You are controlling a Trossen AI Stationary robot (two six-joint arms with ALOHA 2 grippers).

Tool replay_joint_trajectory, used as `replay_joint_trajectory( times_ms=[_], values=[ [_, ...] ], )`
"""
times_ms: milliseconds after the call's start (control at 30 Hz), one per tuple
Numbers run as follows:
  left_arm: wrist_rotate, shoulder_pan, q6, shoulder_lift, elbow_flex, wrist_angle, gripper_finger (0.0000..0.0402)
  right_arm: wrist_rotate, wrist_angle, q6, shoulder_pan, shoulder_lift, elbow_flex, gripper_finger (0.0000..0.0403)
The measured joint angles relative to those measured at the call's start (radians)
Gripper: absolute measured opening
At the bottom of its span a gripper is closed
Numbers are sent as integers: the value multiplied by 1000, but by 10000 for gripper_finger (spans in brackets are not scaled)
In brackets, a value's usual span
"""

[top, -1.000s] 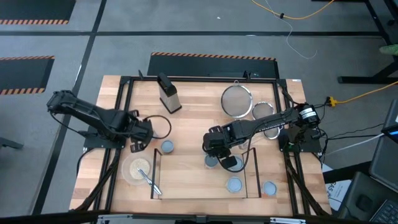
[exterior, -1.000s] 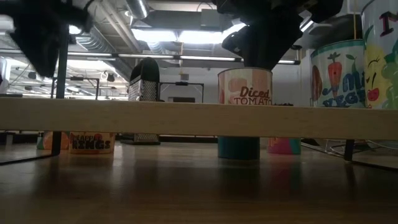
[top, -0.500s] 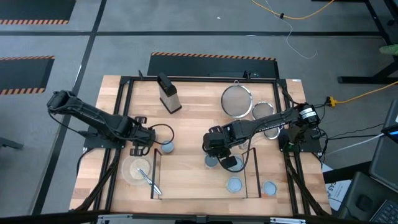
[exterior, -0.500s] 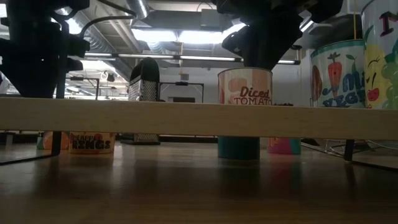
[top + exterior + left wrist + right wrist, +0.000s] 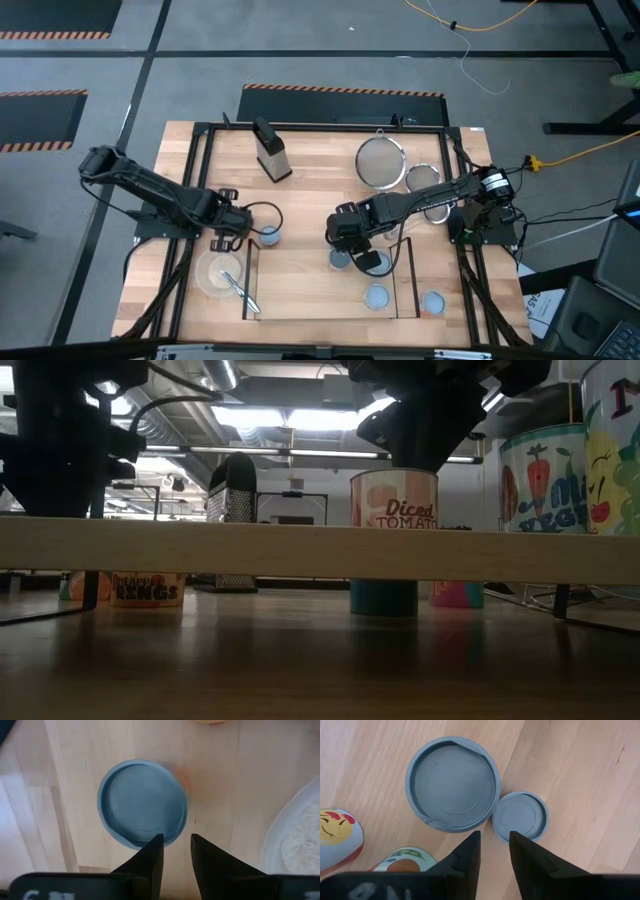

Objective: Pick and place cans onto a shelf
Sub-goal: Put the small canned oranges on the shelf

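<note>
A can with a pale blue top stands on the table just beyond the far left corner of the light-wood shelf. It shows in the left wrist view. My left gripper hovers just left of it, fingers part open and pointing down. My right gripper hangs part open over the shelf's far edge. Below it are a wide grey can top and a smaller one. In the low view it stands over the "Diced Tomato" can. Two more cans stand nearer the front.
A box grater and two wire strainers stand at the far side. A pale bowl with a utensil sits left of the shelf, near my left gripper. Labelled cans stand by the shelf's right end.
My left gripper has gone down, closing in on the blue-topped can by the shelf's far left corner. The can has not moved.
</note>
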Motion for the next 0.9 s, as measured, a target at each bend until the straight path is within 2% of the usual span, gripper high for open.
replay_joint_trajectory(
  times_ms=[433,533,733,900],
  values=[
    [-6,0,-1,78,0,5,87,0,2,0,0,0,0,107],
    [-6,0,-3,79,0,6,72,0,3,0,0,0,0,107],
    [-9,0,-29,78,1,7,12,0,-14,0,2,-6,0,107],
    [-10,0,-98,73,1,6,7,11,-54,5,15,-61,0,107]
  ],
)
